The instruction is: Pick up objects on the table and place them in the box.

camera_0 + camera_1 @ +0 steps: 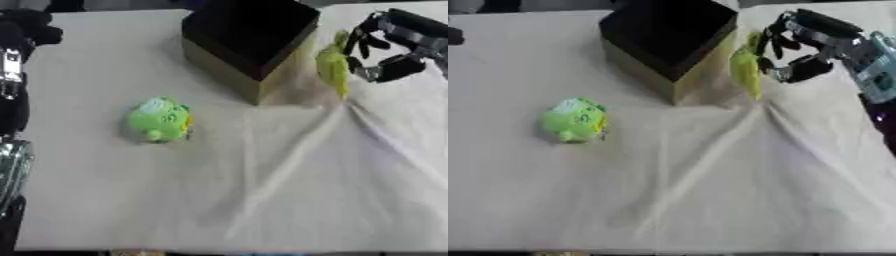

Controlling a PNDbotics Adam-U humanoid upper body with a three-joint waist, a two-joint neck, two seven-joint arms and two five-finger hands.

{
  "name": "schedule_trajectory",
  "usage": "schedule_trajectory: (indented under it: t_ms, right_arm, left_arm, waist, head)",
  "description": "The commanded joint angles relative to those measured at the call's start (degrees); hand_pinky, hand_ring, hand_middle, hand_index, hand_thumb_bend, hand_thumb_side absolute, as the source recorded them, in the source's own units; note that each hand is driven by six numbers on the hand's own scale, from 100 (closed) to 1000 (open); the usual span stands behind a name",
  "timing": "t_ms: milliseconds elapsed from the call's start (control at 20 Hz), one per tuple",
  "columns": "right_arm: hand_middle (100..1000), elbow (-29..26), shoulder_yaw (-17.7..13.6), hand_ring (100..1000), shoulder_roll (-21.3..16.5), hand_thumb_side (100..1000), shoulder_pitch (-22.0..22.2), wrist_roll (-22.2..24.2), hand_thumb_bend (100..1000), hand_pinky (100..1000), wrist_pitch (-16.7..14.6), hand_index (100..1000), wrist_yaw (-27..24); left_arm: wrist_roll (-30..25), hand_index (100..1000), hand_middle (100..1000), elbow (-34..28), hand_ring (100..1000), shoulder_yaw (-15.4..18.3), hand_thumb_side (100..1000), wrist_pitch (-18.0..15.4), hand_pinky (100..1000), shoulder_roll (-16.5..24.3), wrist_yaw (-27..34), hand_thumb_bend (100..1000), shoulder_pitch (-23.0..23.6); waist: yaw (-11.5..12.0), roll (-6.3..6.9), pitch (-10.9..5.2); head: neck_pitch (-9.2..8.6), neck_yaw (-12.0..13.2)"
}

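The right hand [794,47] is at the far right of the bench [306,200], its fingers curled around a yellow-green object [333,65], pinching it at its upper part. The object hangs just beside the right wall of the box [249,40], outside it. The box, dark inside with tan walls, stands at the far centre. A green plush toy [159,119] lies on the wrinkled white cloth, left of centre, well apart from the box. The left hand is held up at the far left.
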Motion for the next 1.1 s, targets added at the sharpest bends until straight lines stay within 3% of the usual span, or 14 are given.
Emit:
schedule_trajectory:
  t_ms: [50,900,1100]
  right_arm:
    - [100,-1.2,-1.1,382,0.4,100,-2.6,-1.0,100,750,0.9,340,0.7]
    - [120,-1.4,-8.0,410,8.4,100,-10.5,-14.6,100,734,8.8,346,21.4]
    - [122,0.9,-9.5,414,11.2,100,-11.8,-16.7,100,735,11.6,347,27.3]
  left_arm:
    - [-0.3,681,655,-1.1,654,0.6,758,-0.1,694,0.7,-0.1,100,-0.6]
    - [-0.9,683,658,-1.1,655,0.4,753,-0.4,694,0.6,0.4,100,-1.8]
    - [-1.1,683,658,-1.1,654,0.2,752,-0.6,694,0.5,0.6,100,-2.2]
  waist:
    - [0.2,0.03,-0.94]
    - [1.7,0.47,-0.14]
    - [2.1,0.72,0.03]
  head:
    - [-0.67,-0.2]
    - [-4.21,-3.3]
    - [-4.51,-4.5]
